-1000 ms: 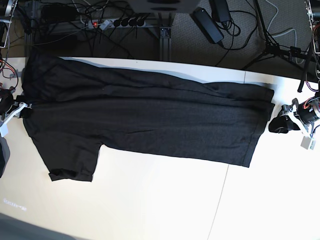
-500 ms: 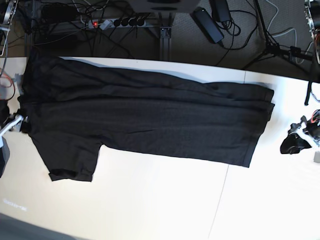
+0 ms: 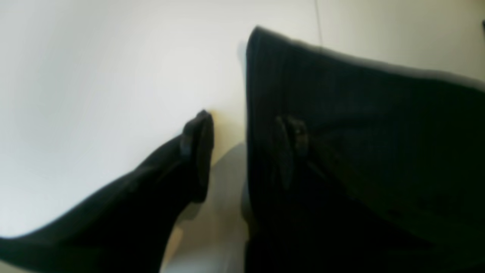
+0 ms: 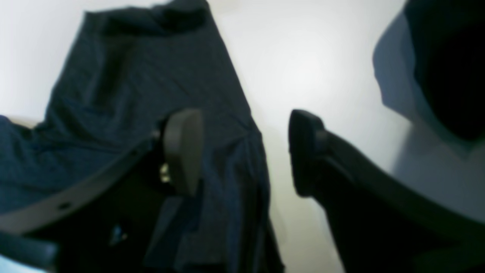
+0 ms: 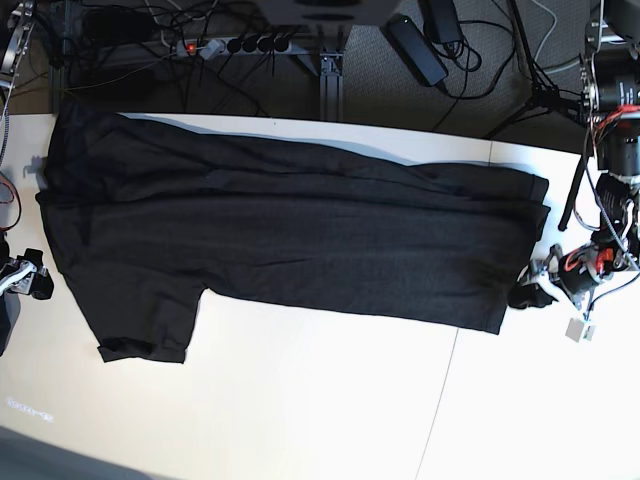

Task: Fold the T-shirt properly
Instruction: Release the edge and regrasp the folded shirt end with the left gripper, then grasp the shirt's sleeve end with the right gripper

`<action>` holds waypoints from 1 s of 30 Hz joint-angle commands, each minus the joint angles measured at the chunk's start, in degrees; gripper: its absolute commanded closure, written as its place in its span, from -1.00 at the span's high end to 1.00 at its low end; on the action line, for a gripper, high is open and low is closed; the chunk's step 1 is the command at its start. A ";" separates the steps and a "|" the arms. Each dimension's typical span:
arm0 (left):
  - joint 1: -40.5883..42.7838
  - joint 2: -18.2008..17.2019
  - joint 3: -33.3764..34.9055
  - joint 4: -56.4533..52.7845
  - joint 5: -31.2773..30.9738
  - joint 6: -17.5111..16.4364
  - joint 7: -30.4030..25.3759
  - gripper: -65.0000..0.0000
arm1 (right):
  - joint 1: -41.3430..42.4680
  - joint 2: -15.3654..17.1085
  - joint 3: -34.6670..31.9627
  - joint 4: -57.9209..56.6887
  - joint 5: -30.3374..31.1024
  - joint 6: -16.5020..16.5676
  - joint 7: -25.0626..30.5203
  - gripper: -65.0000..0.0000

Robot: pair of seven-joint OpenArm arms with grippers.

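since the earlier frame the left gripper (image 5: pixel 527 294) had swung back in toward the shirt's right edge, and it sat just beside the near right corner of the t-shirt (image 5: pixel 290 235). the right gripper (image 5: pixel 36 283) had slid nearer along the left side and sat just off the left edge of the shirt, next to the sleeve.

the t-shirt lay spread flat across the white table (image 5: pixel 320 400), long way left to right, one short sleeve pointing toward the near left, its far left part hanging over the far table edge.

in the left wrist view the left gripper (image 3: pixel 246 131) was spread, one finger (image 3: pixel 197 151) on bare table and the other over the t-shirt (image 3: pixel 360 132), the cloth edge between them. whether it touched the cloth, can't tell, too blurry.

right wrist view: right gripper (image 4: pixel 242 151) also spread wide, one pad (image 4: pixel 183 146) over the t-shirt (image 4: pixel 125 94), the other finger above bare table, nothing pinched.
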 commanded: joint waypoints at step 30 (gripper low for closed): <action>-1.73 4.85 -0.26 -2.45 1.25 -0.50 -1.55 -1.00 | 1.27 1.42 0.63 0.72 1.51 4.07 1.38 0.10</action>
